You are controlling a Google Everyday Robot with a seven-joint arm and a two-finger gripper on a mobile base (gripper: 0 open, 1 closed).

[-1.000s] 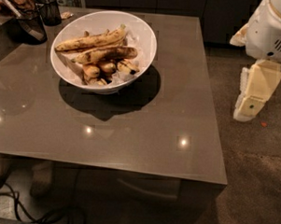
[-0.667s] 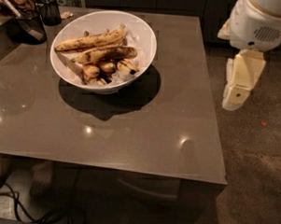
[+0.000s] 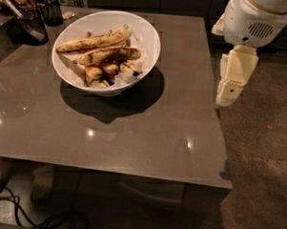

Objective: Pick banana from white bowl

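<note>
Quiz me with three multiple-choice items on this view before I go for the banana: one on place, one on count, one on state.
1. Where is the gripper?
A) Over the white bowl
B) Beside the table edge, apart from the bowl
C) Inside the bowl

2. How many long bananas lie in the bowl?
A) One
B) Two
C) Five

3. What state is the dark-patched banana in?
A) Gripped and lifted
B) Lying on the table
C) Lying ungripped in the bowl

Answers:
1 B, it hangs by the table's edge, away from the bowl.
2 B, the dark-patched one and a paler banana.
3 C, it rests in the bowl, no gripper touching it.
</note>
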